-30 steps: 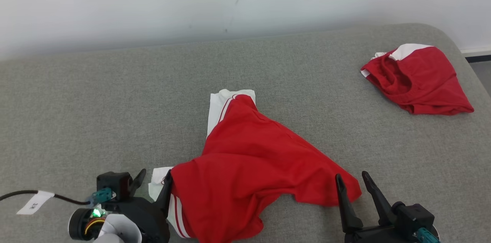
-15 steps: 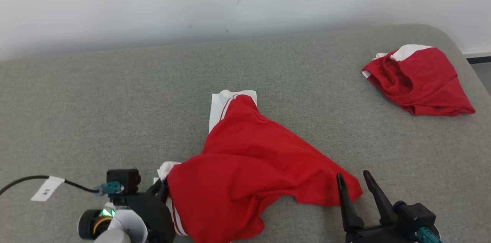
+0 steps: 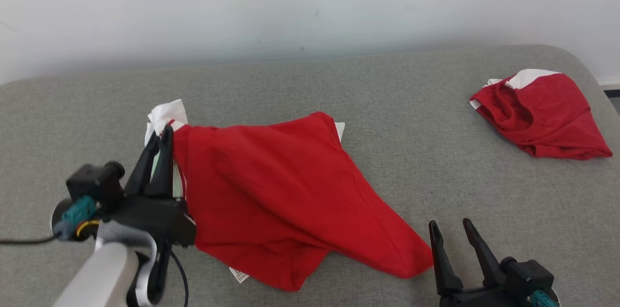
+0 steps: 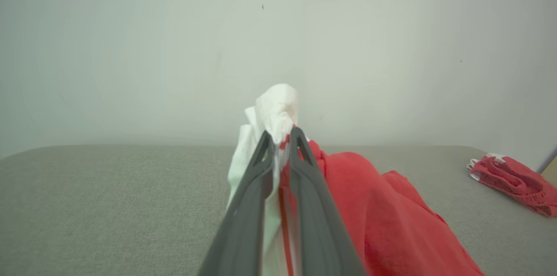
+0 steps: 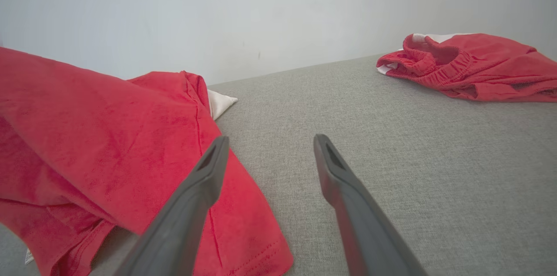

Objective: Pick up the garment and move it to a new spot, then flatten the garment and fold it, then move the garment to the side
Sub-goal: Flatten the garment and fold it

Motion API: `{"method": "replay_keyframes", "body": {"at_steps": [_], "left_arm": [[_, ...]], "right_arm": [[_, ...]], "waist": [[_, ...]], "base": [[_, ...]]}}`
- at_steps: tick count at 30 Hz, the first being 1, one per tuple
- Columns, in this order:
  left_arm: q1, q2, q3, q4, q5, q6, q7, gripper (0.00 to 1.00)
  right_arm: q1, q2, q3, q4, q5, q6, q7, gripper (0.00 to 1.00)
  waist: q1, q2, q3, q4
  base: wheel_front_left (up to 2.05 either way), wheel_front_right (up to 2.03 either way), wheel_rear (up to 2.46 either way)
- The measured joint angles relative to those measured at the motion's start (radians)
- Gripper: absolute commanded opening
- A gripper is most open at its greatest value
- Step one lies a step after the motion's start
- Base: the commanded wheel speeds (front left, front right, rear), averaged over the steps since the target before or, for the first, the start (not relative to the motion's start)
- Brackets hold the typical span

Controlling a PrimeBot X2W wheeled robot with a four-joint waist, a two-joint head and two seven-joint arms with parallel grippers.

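Observation:
The garment (image 3: 276, 191) is a red shirt with white trim, partly lifted off the grey cushioned surface (image 3: 387, 103) and draped down to the right. My left gripper (image 3: 160, 135) is shut on its white-and-red edge at the upper left; the left wrist view shows the fingers (image 4: 256, 171) pinching bunched cloth of the garment (image 4: 278, 110). My right gripper (image 3: 450, 229) stands open at the lower right, just right of the garment's low corner. In the right wrist view the right gripper (image 5: 270, 141) holds nothing, and the garment (image 5: 109, 136) lies to its left.
A second red and white garment (image 3: 537, 113) lies crumpled at the far right of the surface, also seen from the left wrist (image 4: 513, 180) and right wrist (image 5: 470, 67). A pale wall (image 3: 290, 2) runs behind. A black cable (image 3: 24, 240) trails at the lower left.
My left gripper has shut on the garment's edge and lifted it up and to the left, dragging the cloth along. The right gripper has stayed open in place. The camera shifted slightly.

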Motion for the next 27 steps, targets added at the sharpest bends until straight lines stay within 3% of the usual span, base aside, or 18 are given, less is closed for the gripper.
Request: {"method": "replay_keyframes", "body": {"at_steps": [7,13,17,24,26,27], "left_arm": [[0.207,0.019,0.000,-0.194,0.008,0.083,-0.016,0.00],[0.405,-0.018,0.002,-0.263,-0.021,0.127,-0.026,0.00],[0.480,-0.063,-0.010,-0.228,-0.056,0.117,-0.031,0.00],[0.498,-0.127,0.007,-0.105,-0.062,0.053,-0.036,0.00],[0.495,-0.141,0.036,-0.103,-0.042,0.044,-0.036,0.92],[0.489,-0.145,0.056,-0.106,-0.028,0.035,-0.037,1.00]], "right_arm": [[0.020,0.004,-0.005,0.002,0.000,0.000,0.000,1.00],[0.032,0.005,-0.009,0.006,-0.006,0.000,0.000,1.00],[0.033,0.003,-0.004,0.012,-0.007,0.000,0.000,1.00],[0.033,-0.001,0.008,0.033,-0.007,0.000,0.000,1.00],[0.033,-0.004,0.008,0.037,-0.007,0.000,0.000,1.00],[0.033,-0.004,0.008,0.038,-0.007,0.000,0.000,1.00]], "waist": [[-0.0001,0.0000,-0.016,0.031],[-0.0001,0.0000,-0.020,0.062],[-0.0001,0.0000,-0.024,0.081],[-0.0002,-0.0001,-0.039,0.094],[-0.0001,0.0000,-0.042,0.096],[-0.0001,0.0000,-0.043,0.097]], "base": [[0.00,0.00,0.00],[0.00,0.00,0.00],[0.00,0.00,0.00],[0.00,0.00,0.00],[0.00,0.00,0.00],[0.00,0.00,0.00]]}}
